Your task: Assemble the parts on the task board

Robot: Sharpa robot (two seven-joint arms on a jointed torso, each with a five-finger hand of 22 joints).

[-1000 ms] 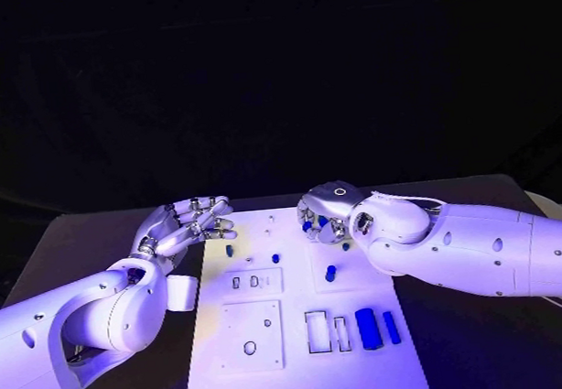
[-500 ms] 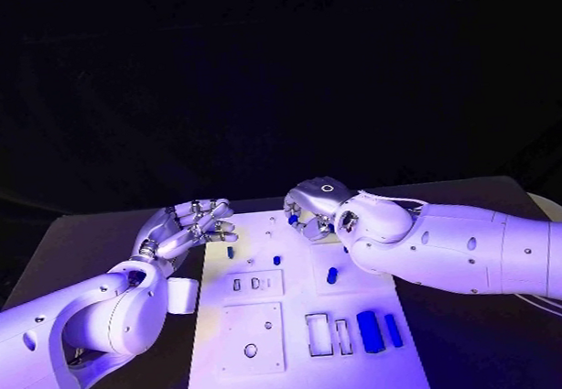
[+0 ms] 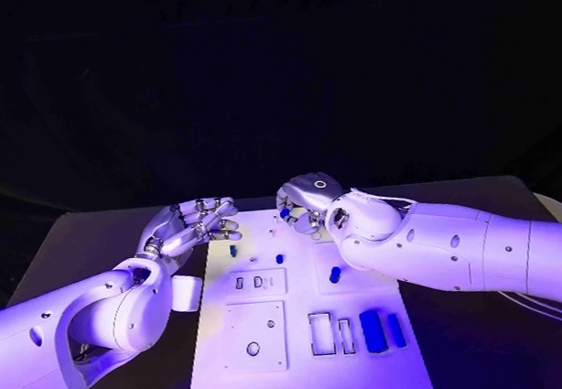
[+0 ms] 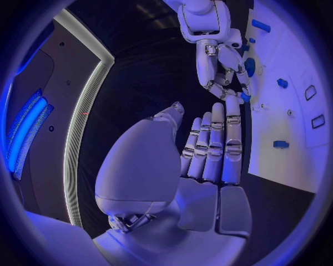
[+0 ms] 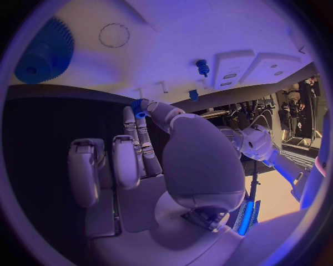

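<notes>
The right hand (image 3: 311,203) is held over the far end of the task board (image 3: 303,376). A small blue part (image 5: 138,105) is pinched at its fingertips, seen in the right wrist view; the remaining fingers are curled inward. In the head view a speck of blue shows beneath this hand at the board's far edge.

The left hand (image 3: 191,225) is positioned at the board's far left corner, just off its edge. Nothing is held in it; its fingers (image 4: 215,138) are extended side by side, slightly curved.

On the board, five loose blue parts are counted in the head view: one small peg (image 3: 232,250) near the left hand, one short peg (image 3: 279,259) beside it, one oblong piece (image 3: 335,274) at mid-board, and two bars at the near right, one thick (image 3: 373,319) and one thin (image 3: 397,329), lying side by side. One blue gear (image 5: 43,51) is seen on the board in the right wrist view.

The board rests on the black table (image 3: 99,238).
</notes>
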